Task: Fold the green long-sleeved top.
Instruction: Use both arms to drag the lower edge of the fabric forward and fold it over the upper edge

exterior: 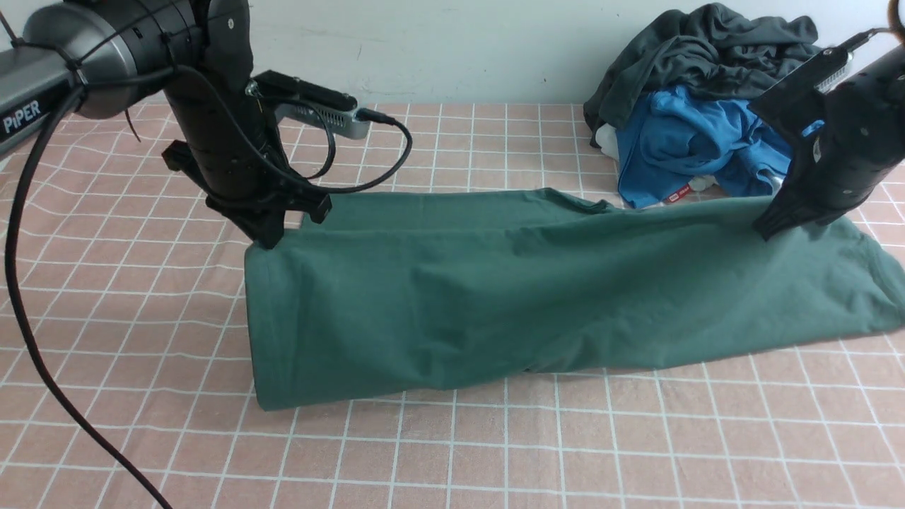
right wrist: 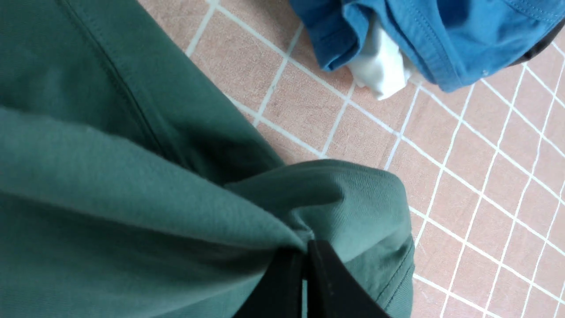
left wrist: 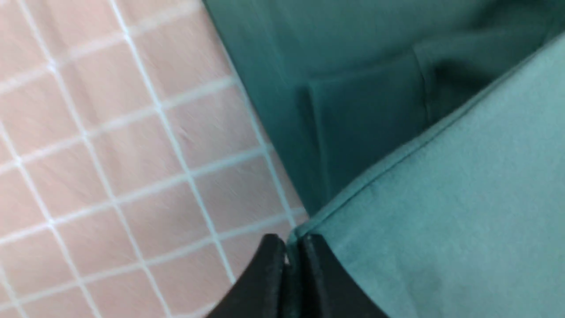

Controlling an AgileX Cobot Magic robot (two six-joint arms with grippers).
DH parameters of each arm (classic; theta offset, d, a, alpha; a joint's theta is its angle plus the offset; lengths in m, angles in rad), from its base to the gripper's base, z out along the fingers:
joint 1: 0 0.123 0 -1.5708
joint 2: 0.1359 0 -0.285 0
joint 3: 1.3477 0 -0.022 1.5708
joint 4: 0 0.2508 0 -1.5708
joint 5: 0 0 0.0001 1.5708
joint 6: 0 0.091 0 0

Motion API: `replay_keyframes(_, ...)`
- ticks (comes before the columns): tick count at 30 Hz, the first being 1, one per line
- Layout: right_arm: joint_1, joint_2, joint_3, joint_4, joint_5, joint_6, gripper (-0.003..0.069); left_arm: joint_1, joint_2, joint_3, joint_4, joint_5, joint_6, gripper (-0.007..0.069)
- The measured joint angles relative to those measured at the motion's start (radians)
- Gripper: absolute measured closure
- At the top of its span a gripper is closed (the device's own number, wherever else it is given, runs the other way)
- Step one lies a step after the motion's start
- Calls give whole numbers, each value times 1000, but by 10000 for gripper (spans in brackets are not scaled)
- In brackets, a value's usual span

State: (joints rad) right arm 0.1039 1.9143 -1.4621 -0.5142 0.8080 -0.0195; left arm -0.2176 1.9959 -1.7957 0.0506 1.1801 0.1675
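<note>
The green long-sleeved top (exterior: 537,290) stretches across the middle of the pink checked cloth, lifted along its far edge and hanging down toward me. My left gripper (exterior: 271,240) is shut on the top's far left corner; the wrist view shows the hem edge (left wrist: 353,194) pinched between the closed black fingers (left wrist: 269,274). My right gripper (exterior: 767,230) is shut on the top's far right part, with green fabric (right wrist: 132,185) bunched into its closed jaws at the fingertips (right wrist: 326,274). The sleeves and the chest logo are hidden.
A pile of clothes sits at the back right: a dark charcoal garment (exterior: 707,49) on a bright blue one (exterior: 686,141), with something white (right wrist: 379,66) beneath. The left arm's cable (exterior: 28,332) trails over the cloth at the left.
</note>
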Motion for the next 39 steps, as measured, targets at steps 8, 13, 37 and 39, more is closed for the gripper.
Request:
replay_keyframes(8,-3,0,1,-4,-94,-2,664,0,39,-10,120,-305,-105,605)
replay_keyframes(13,-4,7,1,-9,-181,-2,664,0,112,-10,252,-427,-234,605)
replay_keyframes(37,-41,8,-92,-15,-93,175,477,-45,140,-323,351,-214,-242,326)
replay_keyframes(39,-53,8,-92,69,-81,102,519,-50,114,-324,319,-181,-214,362)
